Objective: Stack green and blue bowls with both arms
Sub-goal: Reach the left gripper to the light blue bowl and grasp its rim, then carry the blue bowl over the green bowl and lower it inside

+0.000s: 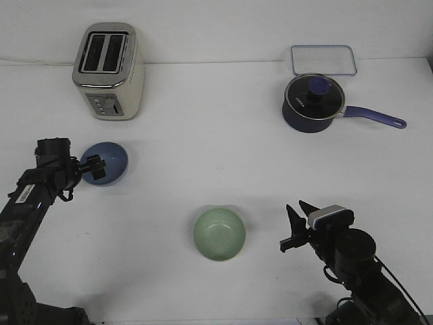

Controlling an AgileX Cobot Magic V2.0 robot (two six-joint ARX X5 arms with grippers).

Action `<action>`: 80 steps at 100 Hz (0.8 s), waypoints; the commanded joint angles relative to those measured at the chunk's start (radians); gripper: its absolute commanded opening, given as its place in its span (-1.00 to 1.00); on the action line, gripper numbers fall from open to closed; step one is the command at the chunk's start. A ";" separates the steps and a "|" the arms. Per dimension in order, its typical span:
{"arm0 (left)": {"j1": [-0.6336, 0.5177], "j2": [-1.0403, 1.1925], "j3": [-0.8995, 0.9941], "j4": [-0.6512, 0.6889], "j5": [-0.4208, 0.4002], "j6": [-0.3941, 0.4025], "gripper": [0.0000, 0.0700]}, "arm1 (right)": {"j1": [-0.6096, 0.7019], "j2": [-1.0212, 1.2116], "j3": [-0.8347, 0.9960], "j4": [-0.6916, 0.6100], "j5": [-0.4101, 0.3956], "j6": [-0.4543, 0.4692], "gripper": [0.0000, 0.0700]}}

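The periwinkle blue bowl (108, 162) sits at the left, in front of the toaster. My left gripper (95, 166) is at the bowl's left rim, its fingertips overlapping the rim. I cannot tell whether it is closed on the rim. The pale green bowl (219, 234) stands upright on the table at front centre. My right gripper (289, 230) is to the right of the green bowl and points past it to the back left, about a bowl's width away. Its fingers are apart and hold nothing.
A cream and chrome toaster (109, 71) stands at back left. A dark navy saucepan (313, 103) with a glass lid and purple handle is at back right. A clear rectangular lid (323, 59) lies behind it. The table is white.
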 commanded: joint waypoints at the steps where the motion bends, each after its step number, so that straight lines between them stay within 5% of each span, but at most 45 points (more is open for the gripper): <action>1: 0.003 0.039 0.014 0.015 0.000 0.015 0.63 | 0.006 0.005 0.007 0.006 0.000 0.010 -0.35; 7: 0.005 0.061 0.014 0.030 0.021 0.019 0.60 | 0.006 0.005 0.007 0.002 0.000 0.010 -0.35; 12: 0.006 0.074 0.014 0.044 0.036 0.034 0.37 | 0.006 0.005 0.007 -0.005 0.000 0.010 -0.35; 26: 0.006 0.094 0.014 0.052 0.080 0.050 -1.00 | 0.006 0.005 0.007 -0.008 0.000 0.010 -0.35; 50: 0.005 0.075 0.041 0.005 0.159 0.068 -0.97 | 0.006 0.005 0.007 -0.009 0.000 0.010 -0.35; 80: -0.030 -0.142 0.115 -0.057 0.488 0.058 -0.97 | 0.006 0.005 0.007 -0.010 0.000 0.010 -0.35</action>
